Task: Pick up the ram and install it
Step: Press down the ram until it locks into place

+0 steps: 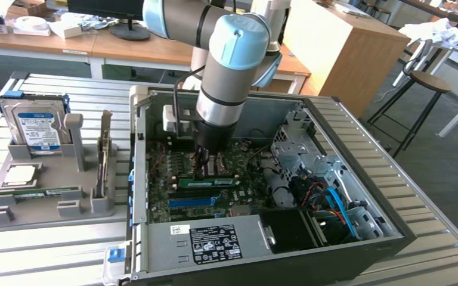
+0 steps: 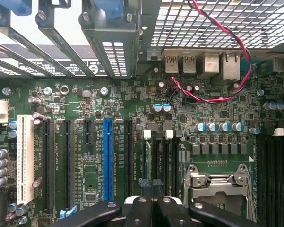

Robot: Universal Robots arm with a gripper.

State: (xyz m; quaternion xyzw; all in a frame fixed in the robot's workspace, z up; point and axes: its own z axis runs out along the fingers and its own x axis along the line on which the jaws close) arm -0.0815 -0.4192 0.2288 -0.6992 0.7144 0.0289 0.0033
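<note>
- My arm reaches straight down into the open computer case [image 1: 324, 179].
- End effector [image 1: 207, 173] pressed together, tips on the ram [image 1: 209, 181].
- Ram lies in its motherboard [image 2: 85, 142] slot.

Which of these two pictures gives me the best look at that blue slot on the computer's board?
The wrist view: the blue slot runs full length, seen straight on among the black slots. In the exterior view it is a small blue strip seen at a slant inside the case.

The gripper [image 2: 152, 201] is shut tight over the green motherboard [image 2: 85, 156]. A thin ram [image 2: 149, 165] stick stands in a slot just by its fingertips. A blue slot [image 2: 108, 158] sits beside them.
</note>
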